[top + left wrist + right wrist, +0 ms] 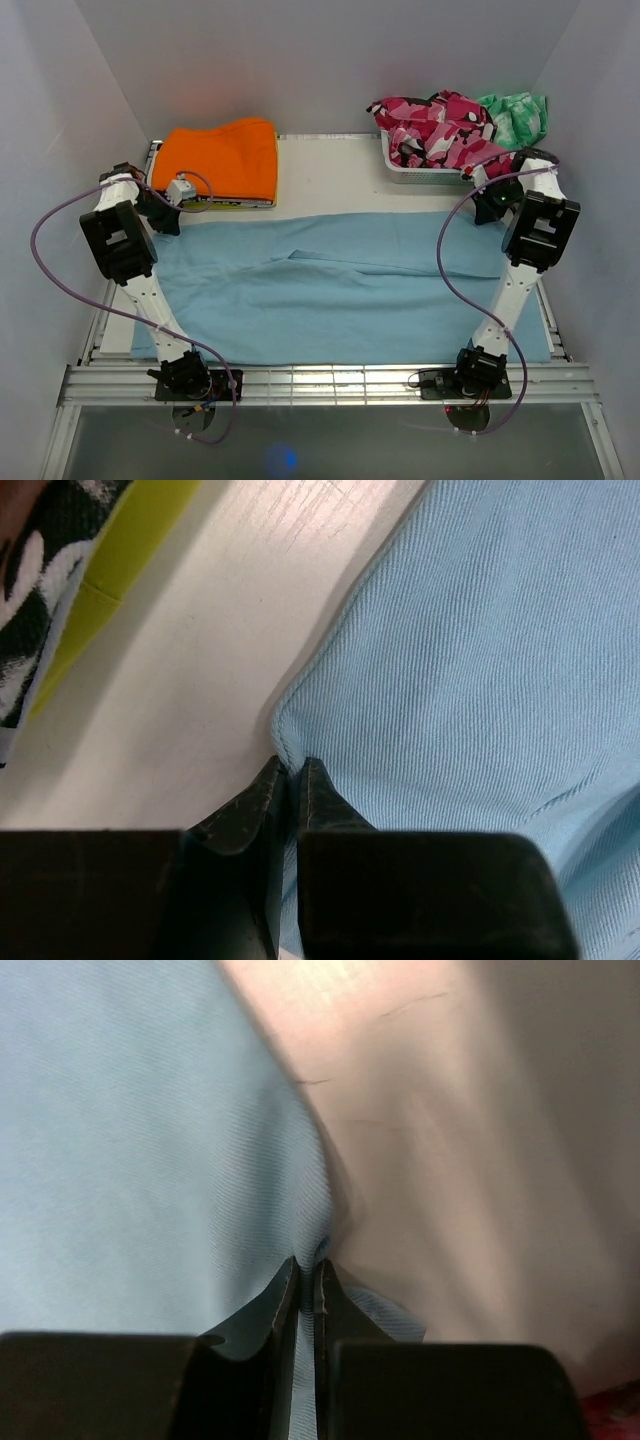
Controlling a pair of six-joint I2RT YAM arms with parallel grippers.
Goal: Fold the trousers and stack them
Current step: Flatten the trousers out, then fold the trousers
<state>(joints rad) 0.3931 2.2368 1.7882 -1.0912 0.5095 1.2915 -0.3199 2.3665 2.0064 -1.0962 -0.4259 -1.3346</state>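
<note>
We see the trousers point(340, 290) spread flat across the table point(330, 165), reaching from the near edge toward the middle. At their 10 o'clock corner our left claw point(290, 767) is pressed together on the cloth's edge, the corner caught between its tips. At the 2 o'clock corner our right claw point(308, 1265) pinches the far edge likewise. Beyond, a folded orange garment point(220, 160) lies at 11 o'clock and a basket point(405, 172) of clothes at 1 o'clock.
</note>
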